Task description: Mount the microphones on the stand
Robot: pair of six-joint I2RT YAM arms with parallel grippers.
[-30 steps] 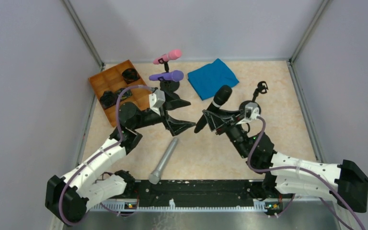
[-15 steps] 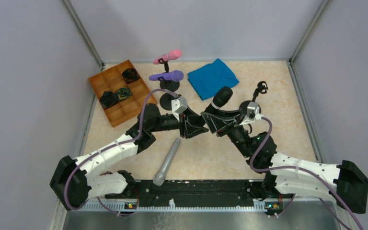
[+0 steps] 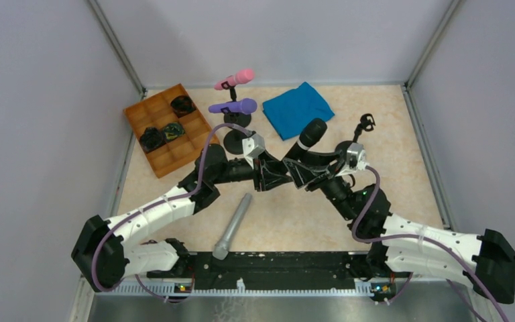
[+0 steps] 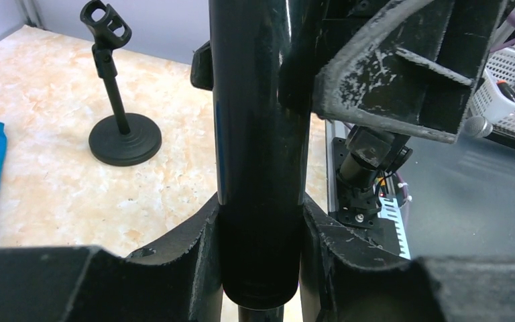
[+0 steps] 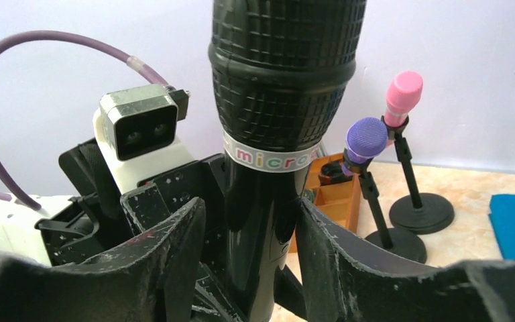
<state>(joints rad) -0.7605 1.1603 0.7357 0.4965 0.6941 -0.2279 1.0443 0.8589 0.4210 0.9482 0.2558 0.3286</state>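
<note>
So, roughly half done. The left gripper (image 4: 260,261) is clenched on the black microphone (image 3: 306,137) at table centre. The right gripper (image 5: 251,248) flanks it with jaws slightly off, apparently released. The empty stand (image 3: 364,127) is at 2 o'clock. The purple microphone (image 3: 236,106) and pink microphone (image 3: 240,78) sit clipped at 12 o'clock. The silver microphone (image 3: 231,225) lies loose at 7 o'clock. Two left, I judge.

black microphone (image 5: 278,100) upright between the right pincer's (image 5: 249,216) fingers (image 5: 174,245); purple microphone (image 5: 365,137), pink microphone (image 5: 404,90) on stands (image 5: 421,213) behind.
</note>
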